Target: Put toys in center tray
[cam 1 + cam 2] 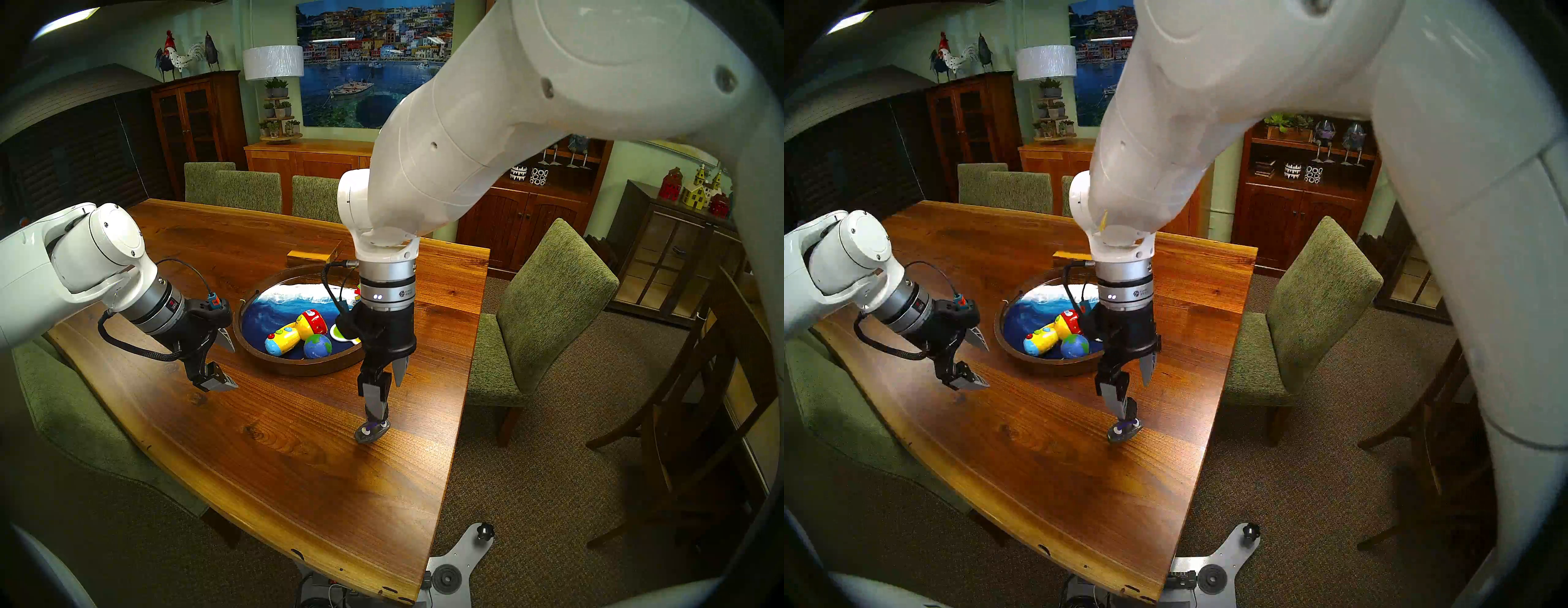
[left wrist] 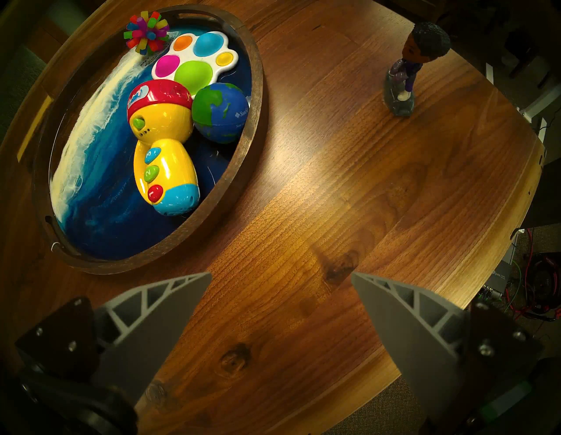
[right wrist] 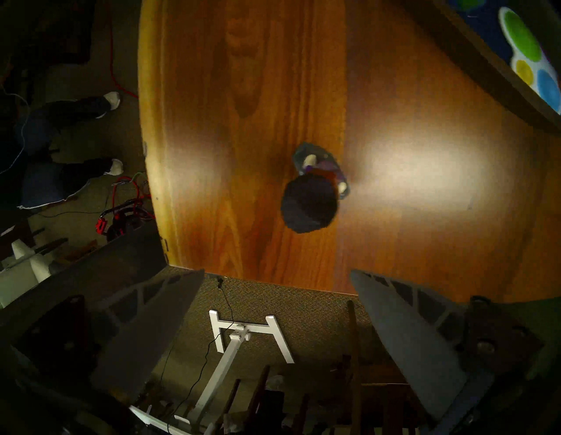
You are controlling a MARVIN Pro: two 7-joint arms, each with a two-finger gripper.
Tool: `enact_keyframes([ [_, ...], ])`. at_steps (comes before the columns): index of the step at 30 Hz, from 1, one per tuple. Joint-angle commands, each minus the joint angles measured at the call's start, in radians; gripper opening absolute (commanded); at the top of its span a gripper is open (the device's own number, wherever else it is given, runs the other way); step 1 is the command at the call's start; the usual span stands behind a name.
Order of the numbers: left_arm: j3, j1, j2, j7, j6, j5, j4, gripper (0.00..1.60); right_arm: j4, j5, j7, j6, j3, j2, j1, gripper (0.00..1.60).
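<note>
Left wrist view: on the worktop point(image 2: 349, 170), the tray point(image 2: 252, 100) holds flashlight point(image 2: 164, 145), popper point(image 2: 194, 57), globe ball point(image 2: 221, 112) and spiky ball point(image 2: 145, 33). The figurine point(image 2: 406, 70) stands apart, right of the tray. Both jaws gape empty.

Warm dim light, tabletop point(image 3: 409, 170) glare, dark fisheye rims, wrist-view blur.
</note>
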Motion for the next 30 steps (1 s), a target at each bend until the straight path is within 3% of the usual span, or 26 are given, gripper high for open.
enact_keyframes([
  [1,-0.024,-0.026,-0.001,0.002,-0.002,0.000,0.000,1.60,-0.089,0.025,-0.011,-0.021,0.060,0.012,0.119,1.60],
  [11,-0.027,-0.028,0.000,0.002,-0.002,-0.001,0.000,1.60,-0.228,0.056,-0.096,-0.049,0.126,0.037,0.188,1.60],
  [23,-0.031,-0.031,0.001,0.001,-0.002,-0.002,-0.001,1.60,-0.392,0.118,-0.307,-0.112,0.185,0.112,0.310,1.60],
  [30,-0.034,-0.034,0.003,-0.001,-0.002,-0.002,-0.003,1.60,-0.478,0.189,-0.466,-0.211,0.208,0.135,0.355,1.60],
])
